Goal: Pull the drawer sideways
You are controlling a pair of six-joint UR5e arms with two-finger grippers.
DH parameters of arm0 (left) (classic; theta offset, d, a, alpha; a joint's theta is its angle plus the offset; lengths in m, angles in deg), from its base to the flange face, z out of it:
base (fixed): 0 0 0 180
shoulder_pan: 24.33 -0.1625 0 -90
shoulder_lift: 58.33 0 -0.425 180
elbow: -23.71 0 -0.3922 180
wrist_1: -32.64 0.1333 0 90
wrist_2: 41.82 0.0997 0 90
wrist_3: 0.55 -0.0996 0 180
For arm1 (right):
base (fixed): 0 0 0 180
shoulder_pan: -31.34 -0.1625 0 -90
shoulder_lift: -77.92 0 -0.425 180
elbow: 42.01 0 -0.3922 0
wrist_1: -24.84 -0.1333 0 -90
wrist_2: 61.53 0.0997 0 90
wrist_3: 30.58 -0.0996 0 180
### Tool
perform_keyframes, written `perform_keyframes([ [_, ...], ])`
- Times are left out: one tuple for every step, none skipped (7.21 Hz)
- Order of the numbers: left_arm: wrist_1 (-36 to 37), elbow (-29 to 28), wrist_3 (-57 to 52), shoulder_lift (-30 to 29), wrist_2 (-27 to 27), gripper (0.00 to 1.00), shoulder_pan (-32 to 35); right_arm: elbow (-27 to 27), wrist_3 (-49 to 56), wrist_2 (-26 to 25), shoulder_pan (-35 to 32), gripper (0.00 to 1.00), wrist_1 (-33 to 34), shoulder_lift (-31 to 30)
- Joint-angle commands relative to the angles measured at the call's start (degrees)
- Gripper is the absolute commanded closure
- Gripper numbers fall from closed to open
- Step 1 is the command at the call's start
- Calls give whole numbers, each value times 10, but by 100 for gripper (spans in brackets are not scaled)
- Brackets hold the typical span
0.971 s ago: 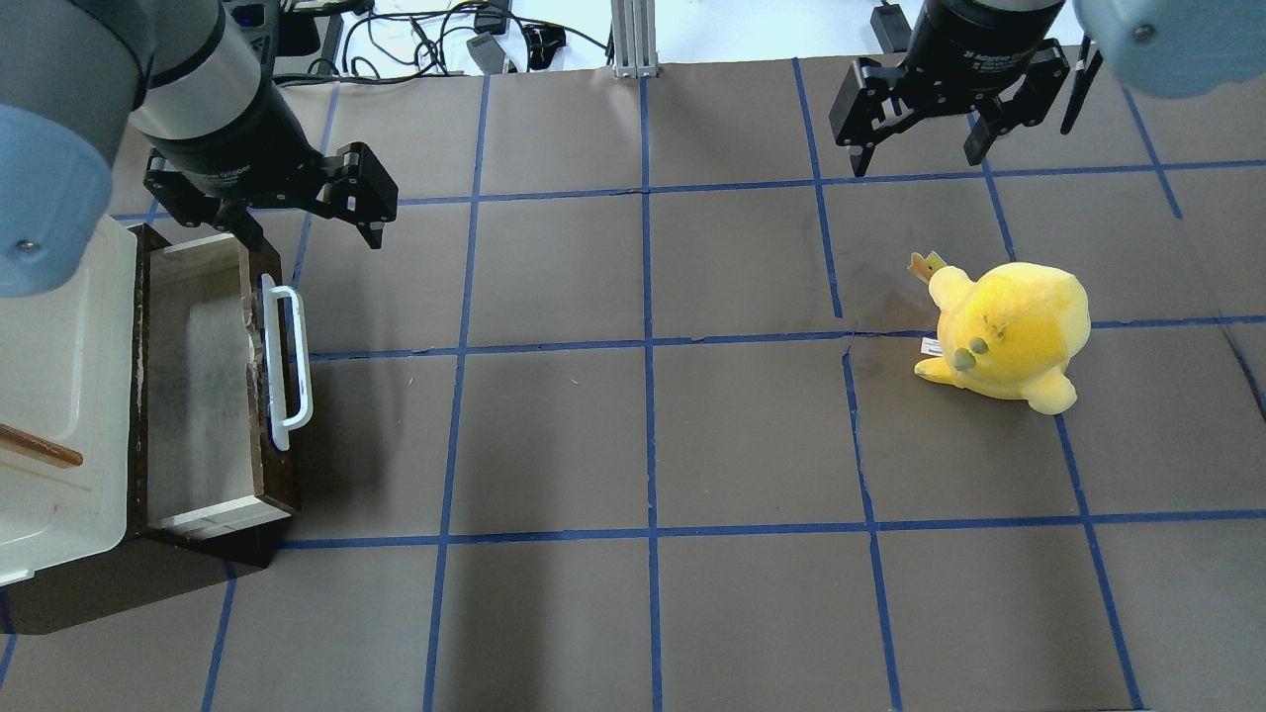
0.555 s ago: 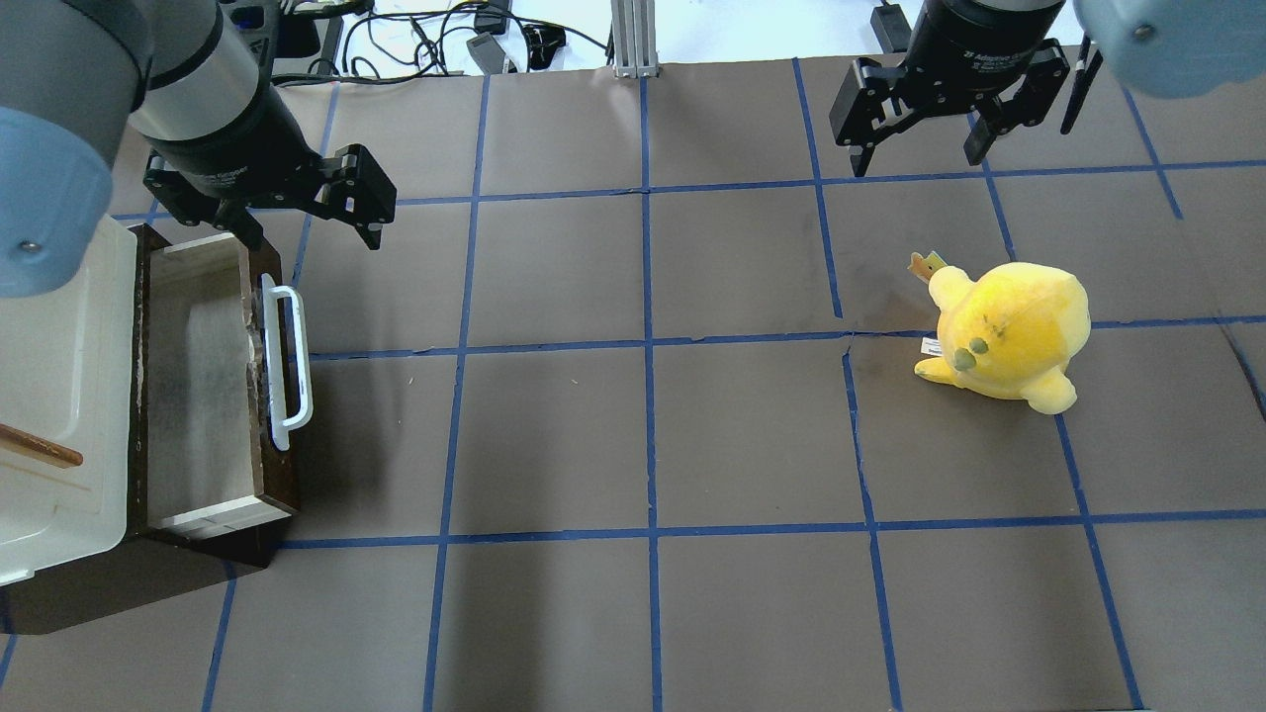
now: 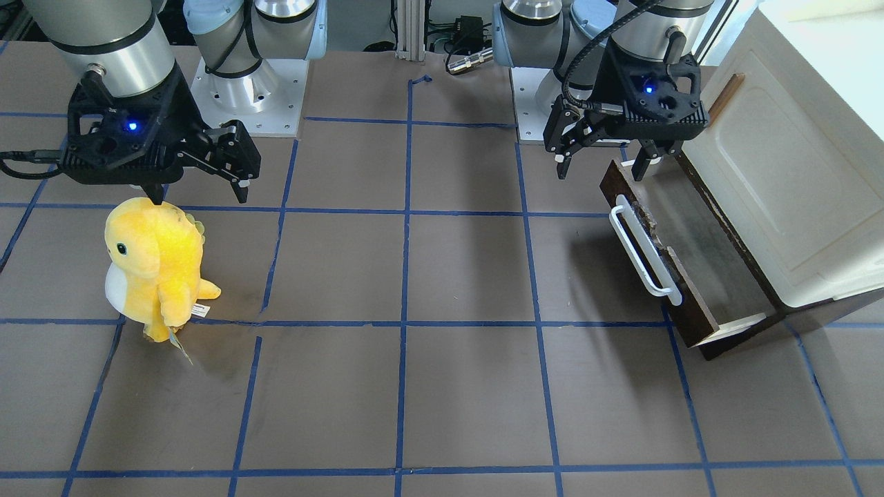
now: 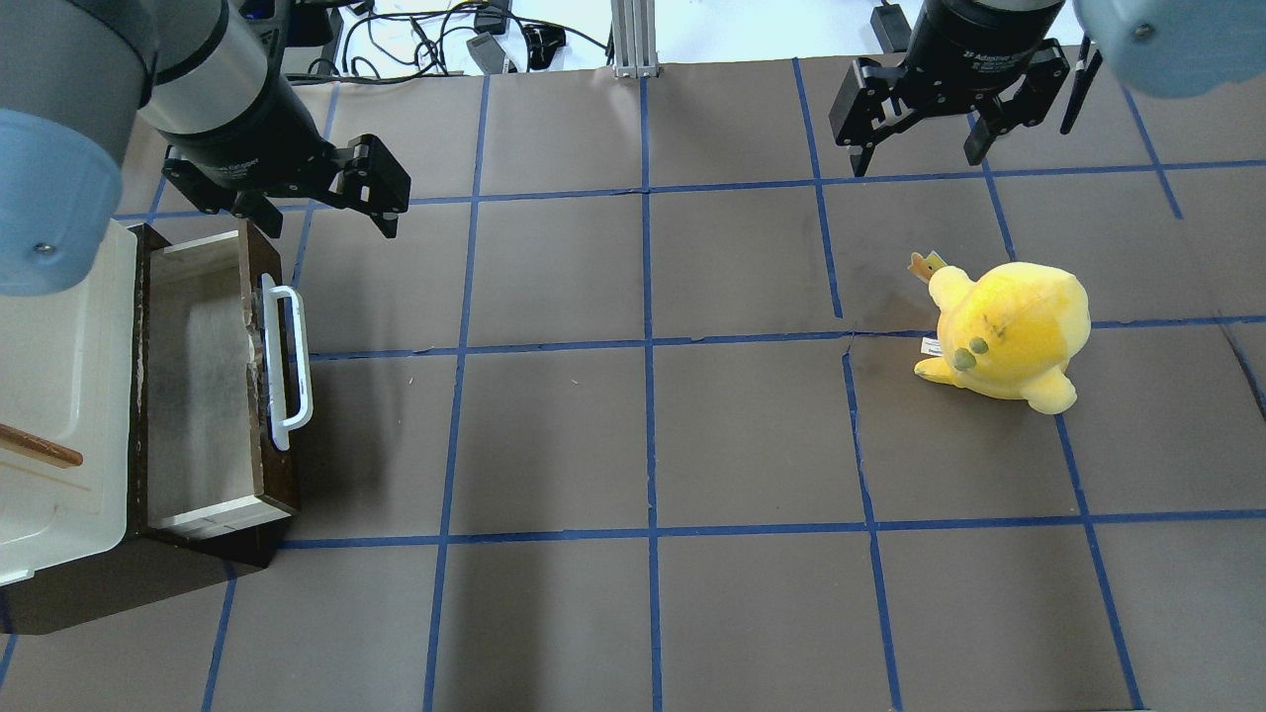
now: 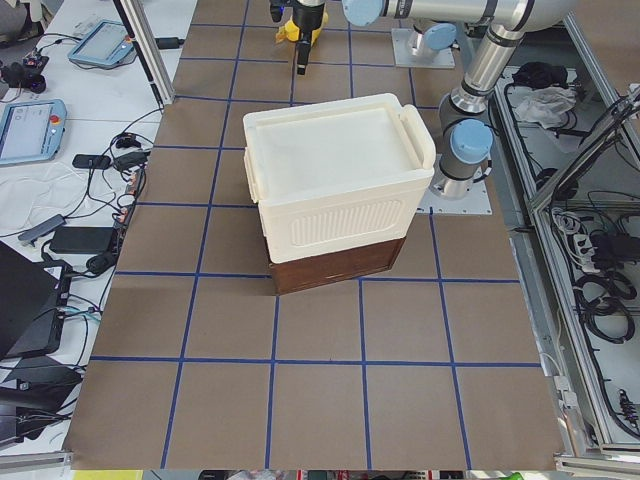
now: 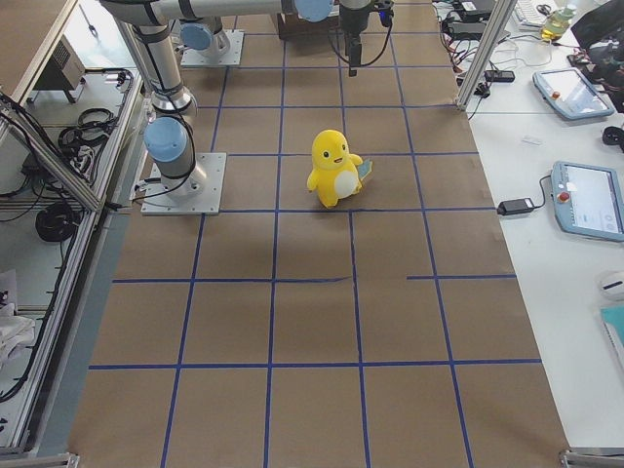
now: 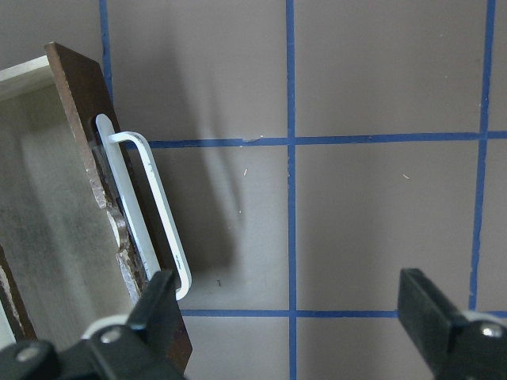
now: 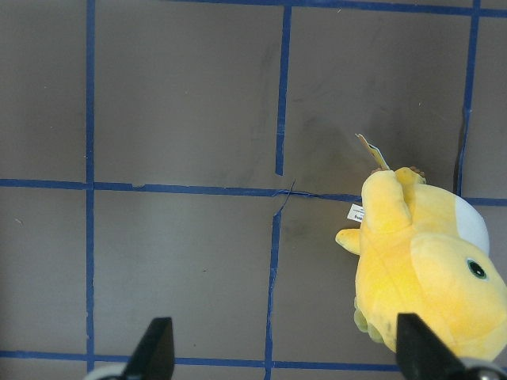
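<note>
The dark brown drawer point(image 4: 203, 381) stands pulled out to the right from under a cream-white cabinet point(image 4: 59, 326); its white bar handle point(image 4: 288, 366) faces the open table. The drawer point(image 3: 697, 241) and handle point(image 3: 646, 254) also show in the front view, and the handle point(image 7: 146, 210) in the left wrist view. My left gripper point(image 4: 326, 227) is open and empty. It hangs above the upper end of the drawer front, apart from the handle, as the front view point(image 3: 599, 172) and left wrist view point(image 7: 289, 305) also show. My right gripper point(image 4: 915, 163) is open and empty, far off.
A yellow plush toy point(image 4: 1009, 331) stands on the right side of the table, below the right gripper point(image 3: 200, 198); it also shows in the right wrist view point(image 8: 428, 269). The cabinet door carries a small wooden handle point(image 4: 40, 450). Blue tape lines grid the brown table.
My left gripper has moved a little up and to the right in the overhead view, away from the drawer. The drawer, the plush toy and the right arm have not moved.
</note>
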Motion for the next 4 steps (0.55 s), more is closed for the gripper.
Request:
perform_keyframes([
  [0, -2, -10, 0, -5, 0, 0, 0, 0, 0, 0, 0, 0, 0],
  [-1, -1, -9, 6, -4, 0, 0, 0, 0, 0, 0, 0, 0, 0],
  [-2, -1, -9, 6, -1, 0, 0, 0, 0, 0, 0, 0, 0, 0],
  [-2, -1, -9, 7, -2, 0, 1, 0, 0, 0, 0, 0, 0, 0],
])
